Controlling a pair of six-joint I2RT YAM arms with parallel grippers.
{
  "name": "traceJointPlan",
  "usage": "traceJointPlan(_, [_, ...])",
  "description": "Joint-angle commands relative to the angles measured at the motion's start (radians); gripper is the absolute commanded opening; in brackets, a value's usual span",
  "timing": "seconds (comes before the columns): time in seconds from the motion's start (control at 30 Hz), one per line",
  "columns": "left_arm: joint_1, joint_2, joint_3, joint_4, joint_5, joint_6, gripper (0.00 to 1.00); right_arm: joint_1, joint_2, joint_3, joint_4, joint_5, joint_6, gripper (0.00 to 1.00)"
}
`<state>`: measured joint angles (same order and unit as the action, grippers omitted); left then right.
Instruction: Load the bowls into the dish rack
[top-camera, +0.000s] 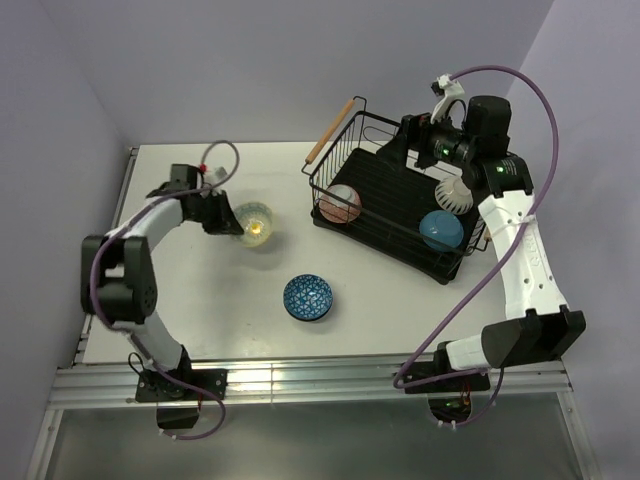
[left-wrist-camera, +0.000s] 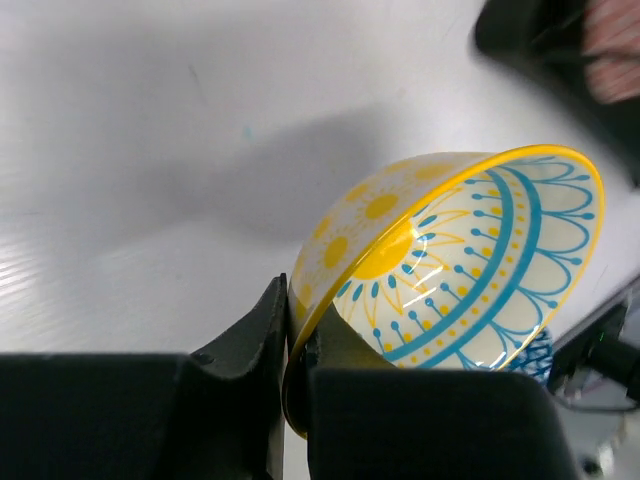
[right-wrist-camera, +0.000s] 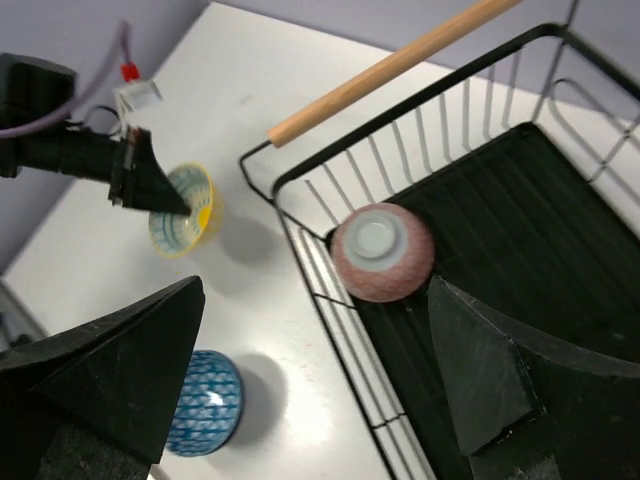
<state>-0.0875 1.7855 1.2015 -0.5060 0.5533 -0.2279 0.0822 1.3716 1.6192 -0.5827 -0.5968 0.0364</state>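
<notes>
A yellow bowl (top-camera: 255, 222) (left-wrist-camera: 470, 260) (right-wrist-camera: 180, 210) with a blue pattern inside is tilted over the left part of the table. My left gripper (top-camera: 232, 222) (left-wrist-camera: 297, 320) is shut on its rim, one finger inside and one outside. A blue patterned bowl (top-camera: 308, 298) (right-wrist-camera: 203, 415) stands upright on the table in front of the dish rack (top-camera: 385, 180) (right-wrist-camera: 520, 220). In the rack lie a pink bowl (top-camera: 339, 204) (right-wrist-camera: 383, 250) upside down, a plain blue bowl (top-camera: 440, 229) and a white ribbed bowl (top-camera: 455, 195). My right gripper (top-camera: 405, 140) (right-wrist-camera: 315, 300) hangs open above the rack, holding nothing.
The rack's wooden handle (top-camera: 330, 131) (right-wrist-camera: 395, 68) sticks out over its far left corner. The rack's wire walls stand between the table bowls and the black slatted base. Purple walls close in the table at the back and left.
</notes>
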Motion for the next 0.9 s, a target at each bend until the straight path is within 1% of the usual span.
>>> traceJointPlan(0.0, [0.061,-0.242,-0.029,0.136,0.059,-0.057,0.00,0.002,0.009,0.051,0.070,-0.096,0.155,1.00])
traceJointPlan(0.03, [0.071,-0.321,-0.049,0.152,0.050,-0.065,0.00,0.004,0.026,0.053,0.079,-0.135,0.199,1.00])
traceJointPlan(0.13, [0.080,-0.443,-0.043,0.184,0.051,-0.090,0.00,0.011,0.049,0.042,0.130,-0.195,0.288,1.00])
traceJointPlan(0.17, [0.080,-0.463,-0.037,0.201,0.059,-0.099,0.00,0.016,0.052,0.041,0.162,-0.246,0.309,1.00])
traceJointPlan(0.27, [0.080,-0.515,-0.003,0.239,0.120,-0.169,0.00,0.045,0.075,0.045,0.204,-0.337,0.378,1.00])
traceJointPlan(0.3, [0.078,-0.521,0.001,0.283,0.140,-0.223,0.00,0.056,0.081,0.042,0.221,-0.357,0.397,1.00])
traceJointPlan(0.37, [0.074,-0.534,0.010,0.335,0.198,-0.284,0.00,0.094,0.086,0.033,0.283,-0.382,0.460,1.00])
traceJointPlan(0.4, [0.071,-0.537,0.010,0.395,0.209,-0.341,0.00,0.108,0.083,0.016,0.303,-0.385,0.474,1.00])
traceJointPlan(0.5, [0.028,-0.541,0.021,0.463,0.241,-0.421,0.00,0.181,0.066,0.005,0.331,-0.351,0.462,1.00])
traceJointPlan(0.53, [0.013,-0.538,0.030,0.486,0.241,-0.433,0.00,0.226,0.064,0.008,0.327,-0.321,0.438,1.00])
traceJointPlan(0.6, [-0.030,-0.532,0.039,0.498,0.237,-0.461,0.00,0.270,0.070,0.027,0.299,-0.296,0.415,1.00])
traceJointPlan(0.67, [-0.063,-0.528,0.041,0.546,0.238,-0.497,0.00,0.333,0.075,0.036,0.281,-0.239,0.402,1.00])
traceJointPlan(0.77, [-0.089,-0.523,0.027,0.605,0.225,-0.534,0.00,0.387,0.101,0.056,0.264,-0.190,0.411,1.00])
traceJointPlan(0.87, [-0.113,-0.512,0.029,0.626,0.211,-0.551,0.00,0.418,0.127,0.073,0.267,-0.181,0.444,1.00])
